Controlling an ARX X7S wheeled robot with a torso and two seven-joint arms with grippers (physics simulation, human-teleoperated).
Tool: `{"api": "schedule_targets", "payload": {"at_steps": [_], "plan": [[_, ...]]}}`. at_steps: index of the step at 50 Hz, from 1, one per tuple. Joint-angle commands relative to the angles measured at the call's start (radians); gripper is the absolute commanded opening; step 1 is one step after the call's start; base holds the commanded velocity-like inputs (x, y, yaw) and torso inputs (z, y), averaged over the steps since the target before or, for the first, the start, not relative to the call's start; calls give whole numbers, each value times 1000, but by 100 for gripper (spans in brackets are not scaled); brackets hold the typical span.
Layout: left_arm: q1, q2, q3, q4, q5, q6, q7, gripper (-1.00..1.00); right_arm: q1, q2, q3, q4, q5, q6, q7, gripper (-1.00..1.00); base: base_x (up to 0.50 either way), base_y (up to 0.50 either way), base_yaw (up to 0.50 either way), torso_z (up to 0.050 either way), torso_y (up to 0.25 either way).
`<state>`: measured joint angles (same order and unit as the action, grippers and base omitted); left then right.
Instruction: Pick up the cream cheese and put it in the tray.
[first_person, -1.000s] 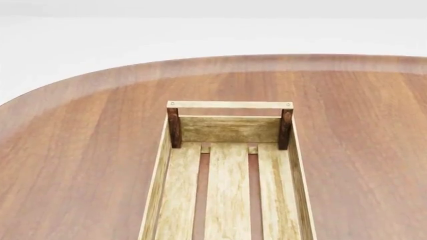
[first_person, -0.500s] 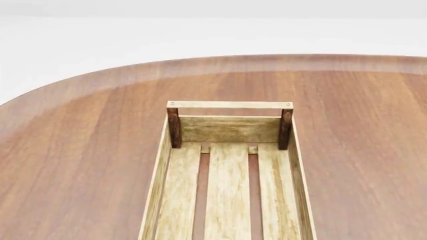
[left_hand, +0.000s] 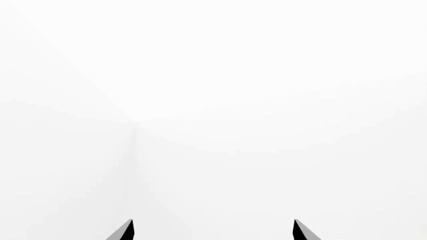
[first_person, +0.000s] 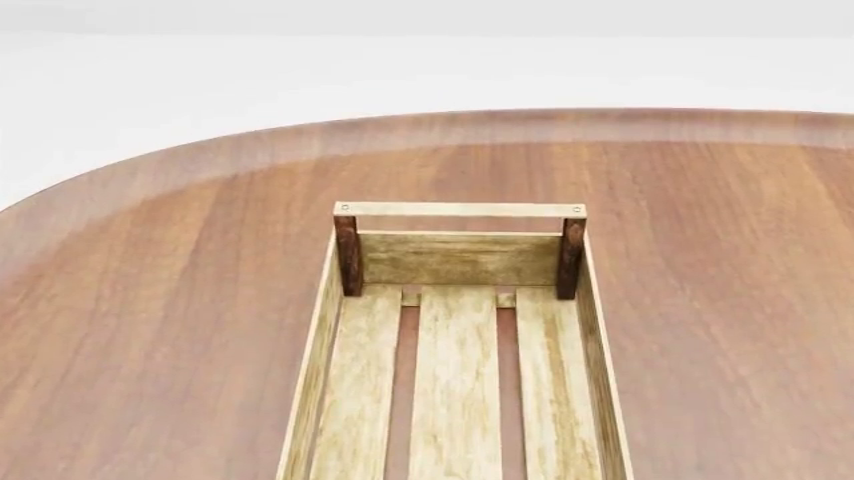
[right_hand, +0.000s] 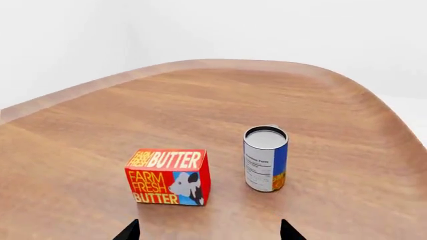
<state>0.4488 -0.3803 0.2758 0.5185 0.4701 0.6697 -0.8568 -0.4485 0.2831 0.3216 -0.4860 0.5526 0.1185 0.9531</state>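
The tray (first_person: 459, 255), a long light-wood slatted crate with dark corner posts and a handle bar, lies empty on the brown table in the head view. The cream cheese is out of view in every frame. Neither gripper shows in the head view. My left gripper (left_hand: 213, 231) is open, its two dark fingertips wide apart against blank white background. My right gripper (right_hand: 209, 231) is also open, hovering above the table with nothing between its fingertips, a short way from the butter box and the can.
A red-orange butter box (right_hand: 169, 176) and a blue-and-white can (right_hand: 265, 158) stand side by side on the table (right_hand: 200, 105) in the right wrist view. The table's rounded edge (first_person: 400, 125) curves behind the tray, with white floor beyond.
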Motion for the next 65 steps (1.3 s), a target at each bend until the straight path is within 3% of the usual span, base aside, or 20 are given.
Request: {"api": "schedule_targets", "payload": {"at_steps": [1,19,65], "plan": [[3,-5,0,4,1,0,-6,100,-10,-15,1,46,-6,-29,-15,100,0,0,0,0,0],[-3,-7,7,1,4,-4,-8,100,16,3,-20,75,-29,53,45,100,0,0,0,0,0],[-7,-13,18,3,10,-16,-17,100,56,2,-16,209,-7,26,12,100,0,0,0,0,0]]}}
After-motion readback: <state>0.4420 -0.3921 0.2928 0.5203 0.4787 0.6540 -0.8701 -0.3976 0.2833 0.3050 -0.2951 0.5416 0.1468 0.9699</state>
